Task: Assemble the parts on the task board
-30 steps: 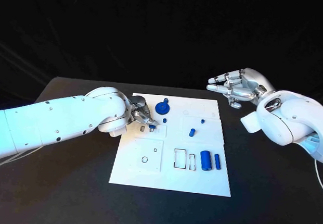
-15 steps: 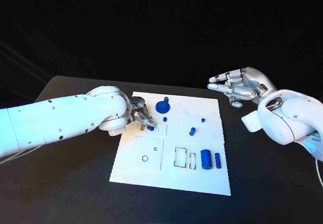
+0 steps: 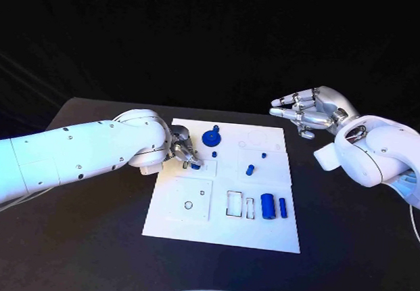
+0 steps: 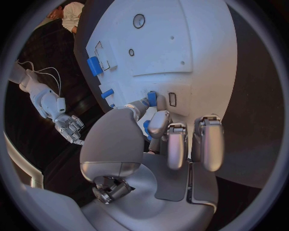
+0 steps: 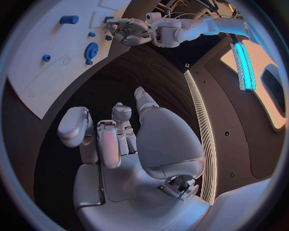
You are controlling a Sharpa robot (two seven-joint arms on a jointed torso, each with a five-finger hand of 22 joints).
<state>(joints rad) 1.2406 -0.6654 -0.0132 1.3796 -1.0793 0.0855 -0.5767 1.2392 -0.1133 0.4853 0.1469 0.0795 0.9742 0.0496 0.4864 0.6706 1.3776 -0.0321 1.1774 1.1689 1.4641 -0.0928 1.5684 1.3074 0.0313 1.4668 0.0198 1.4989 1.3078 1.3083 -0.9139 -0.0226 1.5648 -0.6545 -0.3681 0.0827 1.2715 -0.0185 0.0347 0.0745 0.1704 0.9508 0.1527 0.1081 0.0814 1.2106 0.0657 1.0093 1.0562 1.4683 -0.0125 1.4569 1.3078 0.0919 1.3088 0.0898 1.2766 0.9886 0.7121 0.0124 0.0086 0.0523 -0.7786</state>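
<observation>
The white task board (image 3: 221, 222) lies in the middle of the black table. My left hand (image 3: 183, 150) reaches over the board's left edge and pinches a small blue part (image 3: 195, 165) between thumb and a finger. In the left wrist view this blue part (image 4: 151, 98) meets the board beside a small rectangular slot (image 4: 173, 99). A blue gear (image 3: 212, 139) stands just beyond the hand. Two blue cylinders (image 3: 267, 206) lie at the board's right side. My right hand (image 3: 305, 111) hangs raised past the board's far right corner, fingers loosely bent and apart, holding nothing.
Small blue pieces (image 3: 250, 169) stand in the board's middle. Outlined rectangular recesses (image 3: 234, 204) and a square plate with holes (image 3: 189, 199) lie on the near half. The right wrist view shows the gear (image 5: 91, 49) and my left hand (image 5: 129, 31) at the board's edge.
My left hand has shifted very slightly at the board's left edge, still pinching the blue part. The right hand has hardly moved.
</observation>
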